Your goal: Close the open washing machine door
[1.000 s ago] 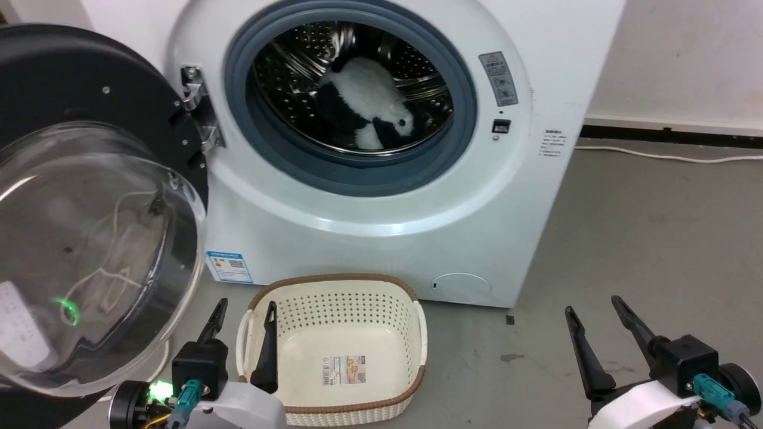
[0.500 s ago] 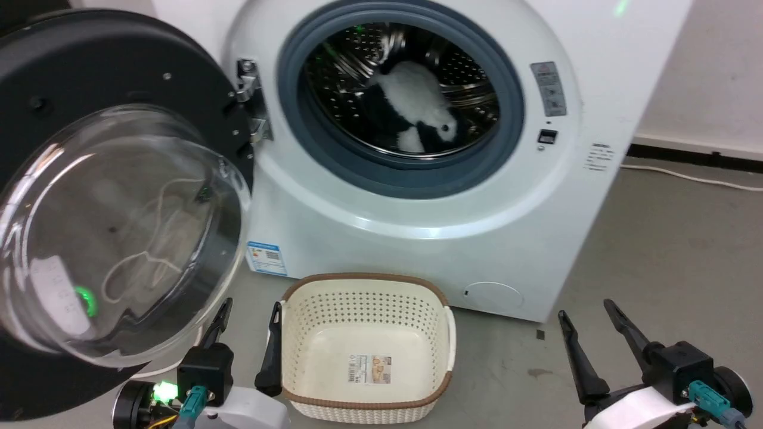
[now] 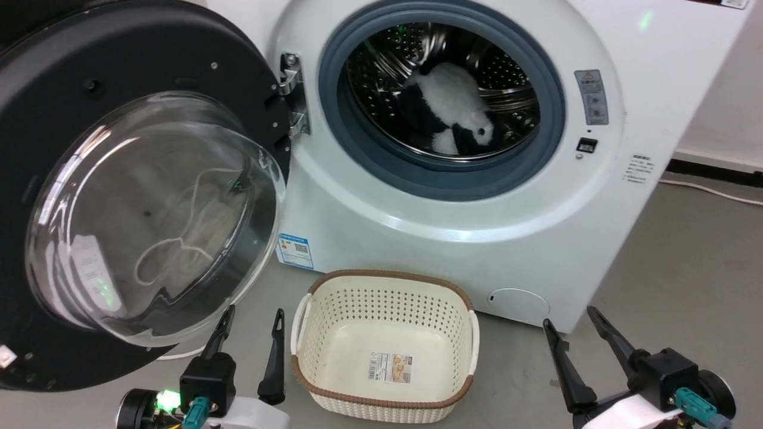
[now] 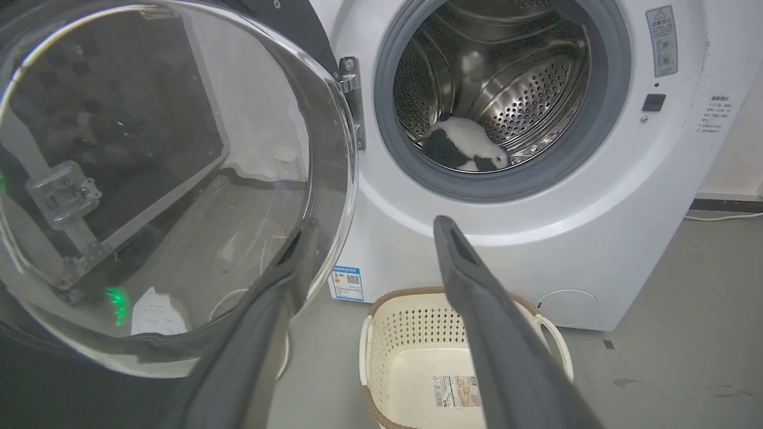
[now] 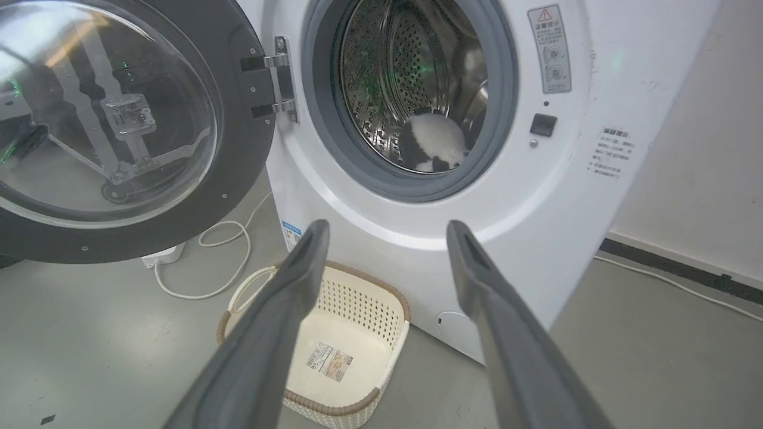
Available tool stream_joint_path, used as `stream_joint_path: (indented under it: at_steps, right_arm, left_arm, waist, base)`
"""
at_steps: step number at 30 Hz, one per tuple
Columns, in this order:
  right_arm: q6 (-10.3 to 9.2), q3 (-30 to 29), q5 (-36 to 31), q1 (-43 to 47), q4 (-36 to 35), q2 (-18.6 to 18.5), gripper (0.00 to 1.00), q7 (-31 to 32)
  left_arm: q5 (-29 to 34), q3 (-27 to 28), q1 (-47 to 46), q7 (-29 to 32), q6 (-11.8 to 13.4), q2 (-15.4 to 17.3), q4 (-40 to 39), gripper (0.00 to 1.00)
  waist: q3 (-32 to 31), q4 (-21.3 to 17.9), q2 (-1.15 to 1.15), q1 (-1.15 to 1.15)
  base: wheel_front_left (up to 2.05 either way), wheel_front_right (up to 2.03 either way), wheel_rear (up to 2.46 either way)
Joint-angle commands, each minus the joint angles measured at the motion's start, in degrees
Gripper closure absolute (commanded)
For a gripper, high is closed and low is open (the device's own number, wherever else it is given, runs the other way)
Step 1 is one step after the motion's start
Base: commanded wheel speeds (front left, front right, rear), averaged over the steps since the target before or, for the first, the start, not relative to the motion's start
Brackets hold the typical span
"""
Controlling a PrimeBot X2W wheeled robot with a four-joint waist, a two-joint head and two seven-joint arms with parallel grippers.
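Camera has swung; the washing machine door (image 3: 36, 119) now sits further right in frame. Left gripper (image 3: 254, 311) and right gripper (image 3: 569, 317) gape empty. A glancing push could slip off it.

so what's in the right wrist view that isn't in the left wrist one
Right wrist: the right tool, open, and a white cable on bare floor. Left wrist: the left tool, open, one finger across the door glass, and the whole blue label. Both: the open washing machine door, the plush toy in the drum, the basket.
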Motion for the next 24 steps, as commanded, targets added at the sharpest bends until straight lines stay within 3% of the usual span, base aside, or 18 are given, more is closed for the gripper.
stream_joint_path:
  at_steps: [1,24]
  right_arm:
    - [0.03,0.2,0.5,0.2,0.3,-0.4,0.00,-0.5]
    - [0.04,1.6,0.9,0.0,1.8,-0.2,0.00,-3.3]
  left_arm:
    - [-0.3,-0.3,0.5,-0.6,0.2,0.1,-0.1,0.00]
    - [-0.2,-2.1,1.6,-3.3,1.1,0.6,-0.5,0.00]
  waist:
    - [0.0,0.3,0.00,0.00]
    - [-0.3,5.6,0.00,0.00]
  base:
    - [0.00,0.00,0.00]
    - [0.00,0.00,0.00]
